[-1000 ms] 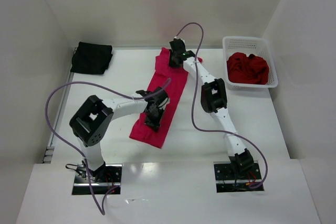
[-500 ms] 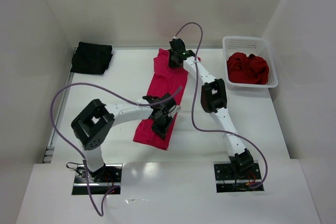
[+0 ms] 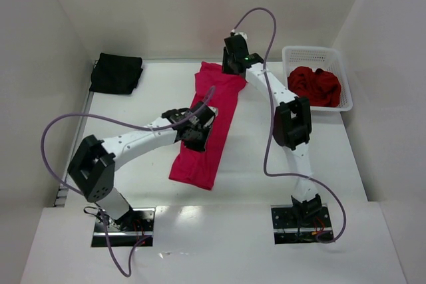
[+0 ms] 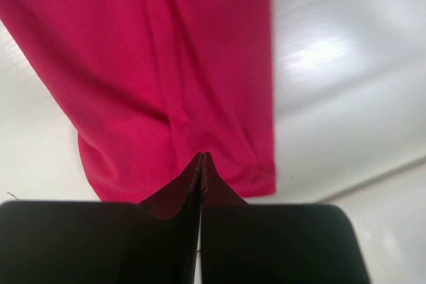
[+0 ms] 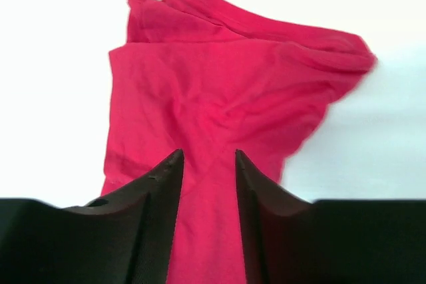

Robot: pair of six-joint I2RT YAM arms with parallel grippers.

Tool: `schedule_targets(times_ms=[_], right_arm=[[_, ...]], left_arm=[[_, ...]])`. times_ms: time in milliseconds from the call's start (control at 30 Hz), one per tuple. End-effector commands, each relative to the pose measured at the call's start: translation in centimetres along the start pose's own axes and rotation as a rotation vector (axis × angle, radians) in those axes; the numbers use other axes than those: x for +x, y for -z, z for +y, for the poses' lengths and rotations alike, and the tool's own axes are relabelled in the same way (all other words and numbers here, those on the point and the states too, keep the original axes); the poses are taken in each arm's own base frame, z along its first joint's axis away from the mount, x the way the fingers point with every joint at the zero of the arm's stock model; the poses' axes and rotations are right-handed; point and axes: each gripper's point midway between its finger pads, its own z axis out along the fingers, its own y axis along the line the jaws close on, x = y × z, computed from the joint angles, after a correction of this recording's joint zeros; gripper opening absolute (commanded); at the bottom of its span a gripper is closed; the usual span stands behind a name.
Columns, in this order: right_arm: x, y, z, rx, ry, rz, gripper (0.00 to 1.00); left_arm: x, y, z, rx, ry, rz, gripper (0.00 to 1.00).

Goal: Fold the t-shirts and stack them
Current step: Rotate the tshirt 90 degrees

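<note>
A bright crimson-pink t-shirt (image 3: 212, 114) lies as a long folded strip down the middle of the table. My left gripper (image 3: 194, 138) hovers over the strip's middle, toward its left edge. Its jaws are shut with no cloth between them (image 4: 202, 158), and the shirt (image 4: 166, 64) lies beyond the tips. My right gripper (image 3: 230, 66) is at the shirt's far end, open (image 5: 206, 159), with rumpled cloth (image 5: 226, 78) lying under the fingers. A folded black t-shirt (image 3: 116, 72) lies at the far left. Darker red shirts (image 3: 314, 86) are bunched in the basket.
The white lattice basket (image 3: 291, 54) stands at the far right, against the right wall. White walls enclose the table on the left, back and right. Purple cables loop above both arms. Bare table shows on either side of the pink strip.
My left gripper has moved from the shirt's near part up toward its middle, and the arm has stretched out. My right gripper has shifted slightly right at the far end.
</note>
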Motion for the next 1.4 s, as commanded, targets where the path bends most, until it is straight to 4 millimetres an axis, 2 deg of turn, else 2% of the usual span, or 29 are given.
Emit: schedule_targets(times_ms=[0, 100, 200, 233, 333, 400, 433, 467, 500, 567, 600, 633, 700, 767, 800, 867, 933, 1000, 1100, 1133, 1333, 1367], right_arm=[[2.0, -1.5, -3.5, 0.112, 0.005, 0.008, 0.34], [3.8, -2.9, -5.0, 0.170, -0.017, 0.036, 0.20], [4.9, -4.0, -6.0, 0.197, -0.025, 0.058, 0.13], [4.6, -4.2, -6.4, 0.202, -0.032, 0.052, 0.11], [4.3, -5.2, -5.8, 0.182, -0.036, 0.050, 0.10], [5.4, -6.6, -5.7, 0.180, -0.031, 0.075, 0.10], [4.8, -6.7, -5.3, 0.169, -0.033, 0.070, 0.10], [5.1, -7.2, -5.3, 0.171, -0.032, 0.077, 0.10], [6.5, -8.5, -5.6, 0.181, -0.025, 0.103, 0.10], [6.3, -9.0, -5.3, 0.173, -0.025, 0.107, 0.10], [7.6, -10.0, -5.5, 0.183, -0.019, 0.132, 0.10], [7.1, -10.1, -5.4, 0.179, -0.012, 0.123, 0.10], [7.2, -10.5, -5.3, 0.177, -0.013, 0.119, 0.10], [7.1, -11.0, -5.2, 0.173, -0.006, 0.112, 0.10], [7.1, -11.2, -5.0, 0.163, -0.008, 0.111, 0.10], [6.9, -11.7, -4.6, 0.149, -0.012, 0.104, 0.10], [6.8, -12.2, -3.8, 0.107, -0.009, 0.103, 0.10], [6.7, -12.4, -3.1, 0.072, -0.013, 0.106, 0.10], [5.7, -12.2, -1.4, -0.013, -0.025, 0.093, 0.10], [5.9, -12.2, -1.0, -0.034, -0.026, 0.102, 0.10], [5.5, -12.4, -0.1, -0.081, -0.022, 0.087, 0.10], [5.0, -12.3, 0.3, -0.103, -0.025, 0.074, 0.10]], left_arm=[[2.6, -2.5, 2.7, -0.135, 0.036, 0.102, 0.00], [3.3, -3.4, 3.5, -0.169, 0.046, 0.111, 0.00], [4.0, -4.0, 3.7, -0.185, 0.061, 0.138, 0.00], [4.3, -4.4, 3.8, -0.191, 0.060, 0.150, 0.00], [5.2, -4.9, 3.9, -0.182, 0.036, 0.190, 0.00], [5.6, -5.2, 3.7, -0.164, 0.020, 0.215, 0.00], [6.1, -5.5, 3.5, -0.149, 0.008, 0.238, 0.00], [6.3, -5.7, 3.4, -0.140, 0.000, 0.253, 0.00], [6.4, -5.7, 3.3, -0.128, -0.011, 0.258, 0.00], [7.2, -6.1, 3.0, -0.102, -0.020, 0.297, 0.00], [7.0, -6.2, 2.7, -0.087, -0.028, 0.293, 0.00], [7.9, -6.5, 2.8, -0.081, -0.025, 0.322, 0.00], [7.9, -6.5, 1.8, -0.023, -0.026, 0.329, 0.00], [9.3, -6.6, 1.1, 0.034, -0.023, 0.381, 0.00], [8.9, -6.8, 0.4, 0.072, -0.021, 0.364, 0.00], [9.6, -7.3, -0.3, 0.090, -0.050, 0.382, 0.00], [10.8, -7.8, -1.4, 0.118, -0.084, 0.420, 0.00], [11.2, -8.2, -2.4, 0.164, -0.099, 0.431, 0.00], [10.2, -8.6, -3.4, 0.192, -0.112, 0.400, 0.00], [10.4, -8.9, -3.3, 0.187, -0.110, 0.409, 0.00], [9.1, -9.1, -4.2, 0.215, -0.123, 0.375, 0.00], [8.8, -9.3, -4.4, 0.218, -0.124, 0.369, 0.00]])
